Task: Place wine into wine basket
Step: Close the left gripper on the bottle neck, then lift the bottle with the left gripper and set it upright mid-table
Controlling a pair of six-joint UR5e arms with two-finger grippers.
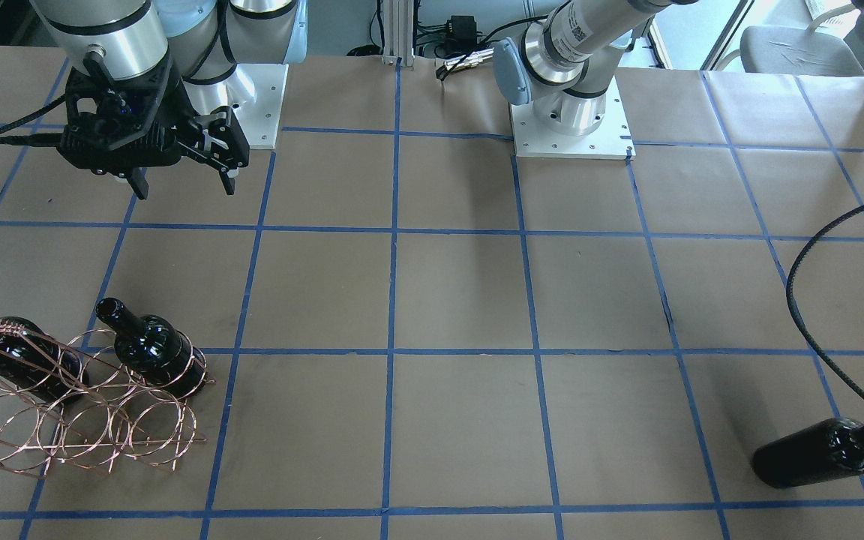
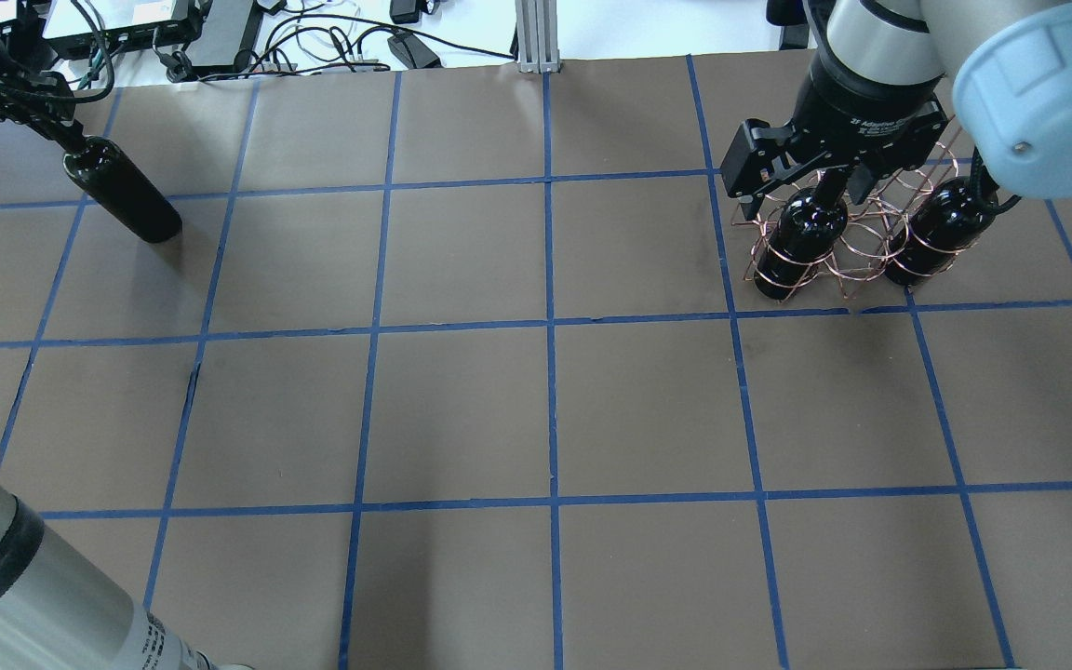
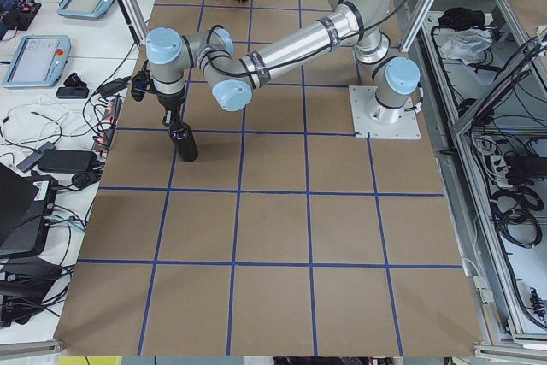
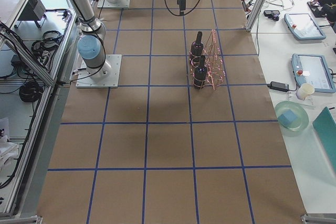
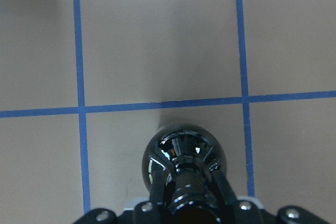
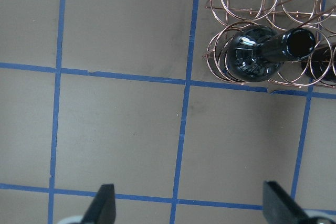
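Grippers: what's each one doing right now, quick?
Left gripper: shut on the wine bottle, at its neck.
Right gripper: open, holding nothing.

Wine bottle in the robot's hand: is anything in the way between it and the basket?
Nothing visible on the table: bare brown paper lies between the wine bottle in the left gripper and the wine basket. The open right gripper hangs raised beside the basket and might crowd the approach.

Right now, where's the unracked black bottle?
Overhead view, far-left edge: glossy black glass wine bottle, neck gripped in the left hand, opposite the copper wire basket.
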